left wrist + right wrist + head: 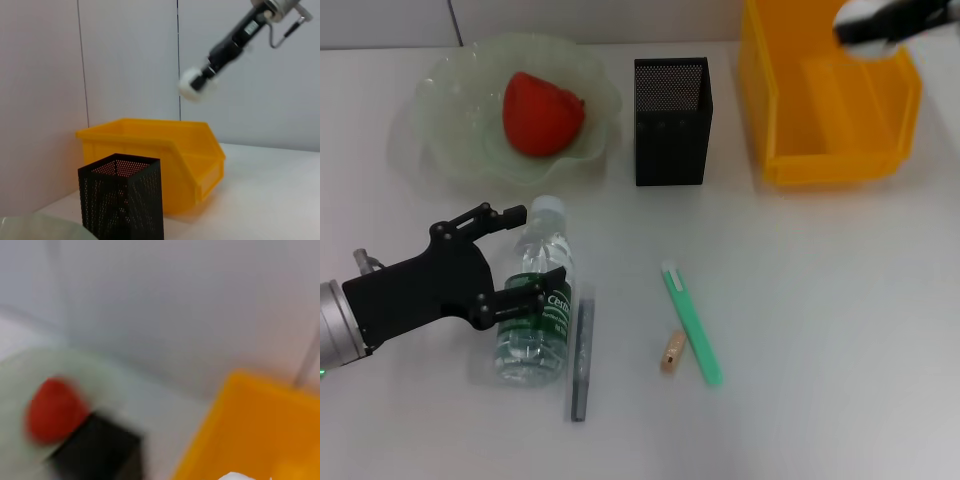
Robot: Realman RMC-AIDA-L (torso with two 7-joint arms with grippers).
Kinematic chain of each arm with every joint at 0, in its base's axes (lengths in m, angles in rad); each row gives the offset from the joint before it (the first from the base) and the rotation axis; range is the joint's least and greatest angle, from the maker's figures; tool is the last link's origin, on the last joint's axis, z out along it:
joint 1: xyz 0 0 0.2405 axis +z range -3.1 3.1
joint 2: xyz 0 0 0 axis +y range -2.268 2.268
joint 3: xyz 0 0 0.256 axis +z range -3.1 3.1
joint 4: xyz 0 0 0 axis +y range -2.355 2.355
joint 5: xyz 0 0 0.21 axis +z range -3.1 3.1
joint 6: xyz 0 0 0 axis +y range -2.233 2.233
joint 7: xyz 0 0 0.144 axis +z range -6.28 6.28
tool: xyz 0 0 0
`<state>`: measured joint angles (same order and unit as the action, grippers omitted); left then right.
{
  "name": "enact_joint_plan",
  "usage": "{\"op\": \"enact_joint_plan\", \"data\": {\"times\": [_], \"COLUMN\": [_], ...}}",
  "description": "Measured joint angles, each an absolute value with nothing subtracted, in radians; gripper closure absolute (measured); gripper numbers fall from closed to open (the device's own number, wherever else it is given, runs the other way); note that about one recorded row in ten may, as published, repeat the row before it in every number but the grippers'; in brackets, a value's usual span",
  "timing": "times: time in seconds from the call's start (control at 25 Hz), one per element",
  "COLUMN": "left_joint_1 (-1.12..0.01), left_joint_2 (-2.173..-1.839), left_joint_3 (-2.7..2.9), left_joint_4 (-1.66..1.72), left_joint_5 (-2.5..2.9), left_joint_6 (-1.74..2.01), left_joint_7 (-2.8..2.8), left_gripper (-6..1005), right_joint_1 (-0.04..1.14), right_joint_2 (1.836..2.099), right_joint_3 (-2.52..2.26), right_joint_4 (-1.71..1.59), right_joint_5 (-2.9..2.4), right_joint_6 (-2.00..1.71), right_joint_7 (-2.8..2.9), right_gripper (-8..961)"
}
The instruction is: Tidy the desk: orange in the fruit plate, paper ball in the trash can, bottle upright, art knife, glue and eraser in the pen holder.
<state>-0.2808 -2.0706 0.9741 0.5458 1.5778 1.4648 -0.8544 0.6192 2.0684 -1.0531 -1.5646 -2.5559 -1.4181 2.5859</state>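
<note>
The orange lies in the fruit plate at the back left. The bottle lies on its side at the front left. My left gripper is open, with one finger by the cap and the other over the green label. My right gripper is shut on the paper ball above the trash can; the left wrist view also shows the ball held high over the bin. The glue lies beside the bottle. The art knife and eraser lie mid-table. The pen holder stands between plate and bin.
A white wall runs behind the table. In the right wrist view the orange, the pen holder and the trash can show below, blurred. Bare tabletop lies at the front right.
</note>
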Motion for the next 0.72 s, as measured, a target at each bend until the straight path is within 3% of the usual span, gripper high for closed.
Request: {"op": "enact_joint_plan", "data": {"times": [0.4, 0.6, 0.72], "left_joint_1": [-0.288, -0.296, -0.297], "left_joint_2": [-2.074, -2.07, -2.07], "left_joint_3": [0.972, 0.972, 0.97], "left_joint_4": [0.545, 0.545, 0.554], "left_joint_5": [1.573, 1.572, 1.572], "left_joint_6": [1.49, 1.522, 1.544], "left_joint_7": [-0.859, -0.87, -0.884], "left_gripper": [143, 143, 143], "right_joint_1": [0.706, 0.7, 0.654], "right_joint_2": [2.045, 2.053, 2.067], "right_joint_3": [-0.976, -0.975, -0.975], "right_joint_4": [-1.158, -1.183, -1.267], "right_joint_5": [-2.503, -2.526, -2.5], "right_joint_6": [-1.176, -1.172, -1.181], "right_joint_7": [2.416, 2.429, 2.433], "right_gripper": [436, 360, 264]}}
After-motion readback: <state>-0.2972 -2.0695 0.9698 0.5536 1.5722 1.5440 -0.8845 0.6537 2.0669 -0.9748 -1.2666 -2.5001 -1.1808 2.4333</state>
